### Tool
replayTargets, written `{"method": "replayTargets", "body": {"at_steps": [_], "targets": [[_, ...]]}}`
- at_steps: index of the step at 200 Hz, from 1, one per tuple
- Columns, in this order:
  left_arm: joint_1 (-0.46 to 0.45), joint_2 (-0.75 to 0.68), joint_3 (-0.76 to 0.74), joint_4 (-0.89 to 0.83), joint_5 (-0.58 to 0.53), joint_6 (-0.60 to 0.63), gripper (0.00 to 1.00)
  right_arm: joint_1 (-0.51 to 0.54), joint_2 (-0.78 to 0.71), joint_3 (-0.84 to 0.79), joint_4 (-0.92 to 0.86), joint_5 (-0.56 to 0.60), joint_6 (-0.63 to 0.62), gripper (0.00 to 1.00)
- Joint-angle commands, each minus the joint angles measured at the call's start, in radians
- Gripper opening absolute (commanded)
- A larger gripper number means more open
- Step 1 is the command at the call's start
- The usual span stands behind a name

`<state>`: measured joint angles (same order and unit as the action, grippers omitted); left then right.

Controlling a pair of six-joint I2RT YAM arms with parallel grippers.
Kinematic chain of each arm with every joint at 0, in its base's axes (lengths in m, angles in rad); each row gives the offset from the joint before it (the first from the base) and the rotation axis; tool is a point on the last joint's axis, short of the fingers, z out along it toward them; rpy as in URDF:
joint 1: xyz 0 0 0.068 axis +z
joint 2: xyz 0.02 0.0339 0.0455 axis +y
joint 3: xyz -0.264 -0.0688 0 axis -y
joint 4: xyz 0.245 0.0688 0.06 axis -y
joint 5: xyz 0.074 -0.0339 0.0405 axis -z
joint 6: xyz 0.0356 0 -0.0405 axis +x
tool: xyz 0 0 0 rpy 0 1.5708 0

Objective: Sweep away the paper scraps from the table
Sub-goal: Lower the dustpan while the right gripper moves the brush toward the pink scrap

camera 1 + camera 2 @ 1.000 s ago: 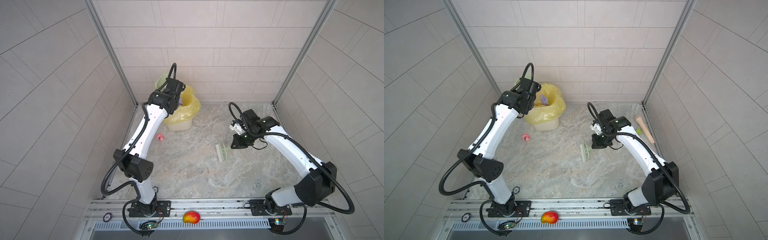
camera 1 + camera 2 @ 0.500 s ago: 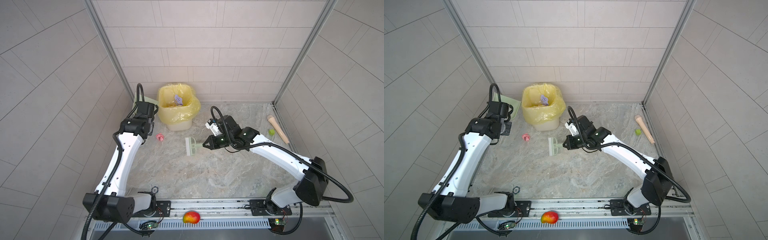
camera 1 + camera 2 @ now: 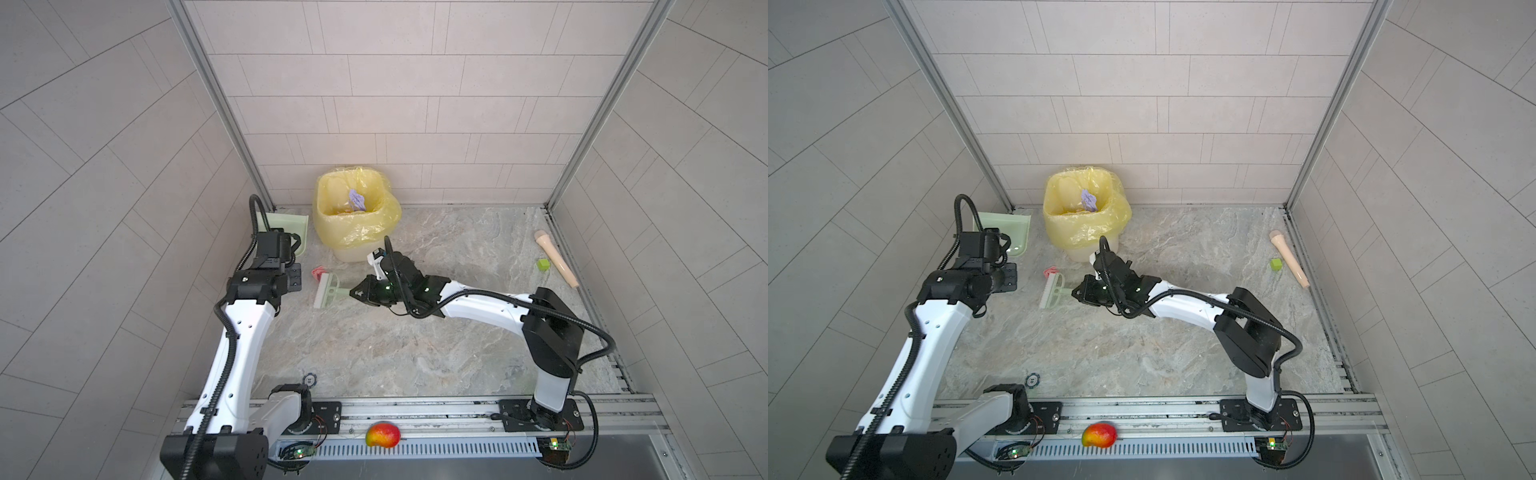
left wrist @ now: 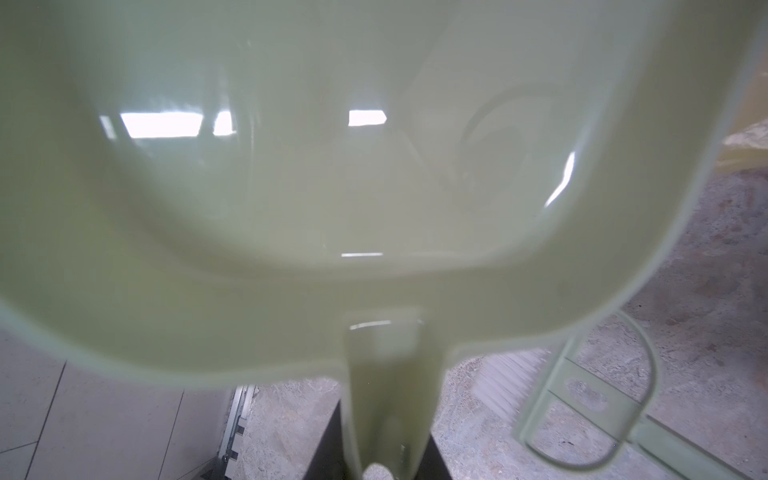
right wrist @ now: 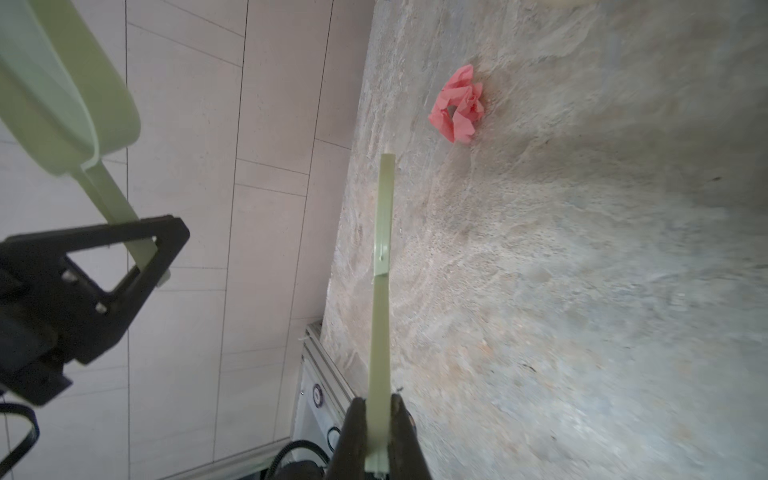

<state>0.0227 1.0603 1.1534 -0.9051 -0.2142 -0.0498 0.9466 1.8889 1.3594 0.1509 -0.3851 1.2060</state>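
A robotics lab cell: pale tiled walls (image 3: 395,104) box in a marble-patterned table (image 3: 415,353), two arms (image 3: 243,332) bolted to its near rail (image 3: 415,409).

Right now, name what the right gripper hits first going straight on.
Probably bare grey marble table: the pale green plastic brush in the right gripper leads there; the crumpled pink paper scrap lies beside that line.

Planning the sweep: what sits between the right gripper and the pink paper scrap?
Only the green brush held by the right gripper; its head sits close to the pink paper scrap, shown in both top views.
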Motion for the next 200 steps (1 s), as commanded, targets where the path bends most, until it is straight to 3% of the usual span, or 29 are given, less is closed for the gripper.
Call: {"method": "replayTargets", "body": {"at_steps": [1, 59, 132, 200], "targets": [[0.018, -0.033, -0.025, 0.017, 0.044, -0.027, 0.00, 0.029, 0.081, 0.052, 0.190, 0.088, 0.168, 0.00], [0.031, -0.105, -0.090, 0.012, 0.150, -0.068, 0.00, 0.055, 0.278, 0.181, 0.318, 0.203, 0.239, 0.00], [0.032, -0.131, -0.127, 0.001, 0.163, -0.063, 0.00, 0.033, 0.406, 0.294, 0.311, 0.250, 0.272, 0.00], [0.032, -0.126, -0.112, -0.010, 0.169, -0.059, 0.00, 0.014, 0.399, 0.237, 0.341, 0.272, 0.335, 0.00]]}}
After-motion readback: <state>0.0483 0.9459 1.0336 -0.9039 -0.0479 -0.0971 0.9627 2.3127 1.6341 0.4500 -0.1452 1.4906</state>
